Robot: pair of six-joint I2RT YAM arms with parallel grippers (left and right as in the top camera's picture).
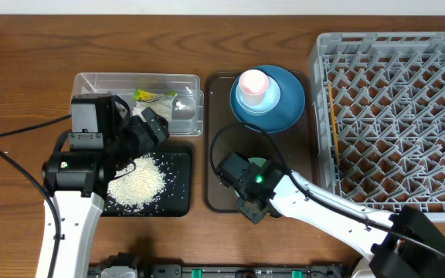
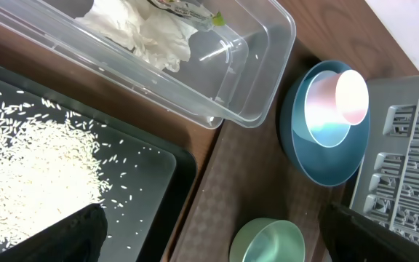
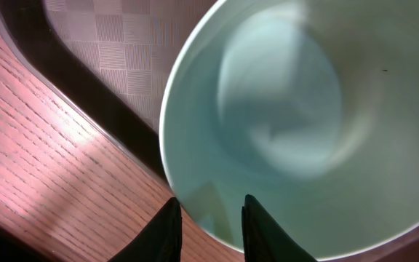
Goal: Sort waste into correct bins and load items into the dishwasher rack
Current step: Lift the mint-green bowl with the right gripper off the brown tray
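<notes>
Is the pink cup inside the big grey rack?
No, the pink cup sits stacked on the blue plate, left of the grey rack, not inside it.

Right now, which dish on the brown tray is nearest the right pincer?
The mint-green bowl: the right pincer straddles its rim. The pink cup and pale-blue bowl sit on the blue plate at the far end of the brown tray.

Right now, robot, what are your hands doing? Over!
Left gripper open, empty. Right gripper open astride mint-green bowl rim, at brown tray edge. Blue plate with pink cup nearby, not touching.
</notes>
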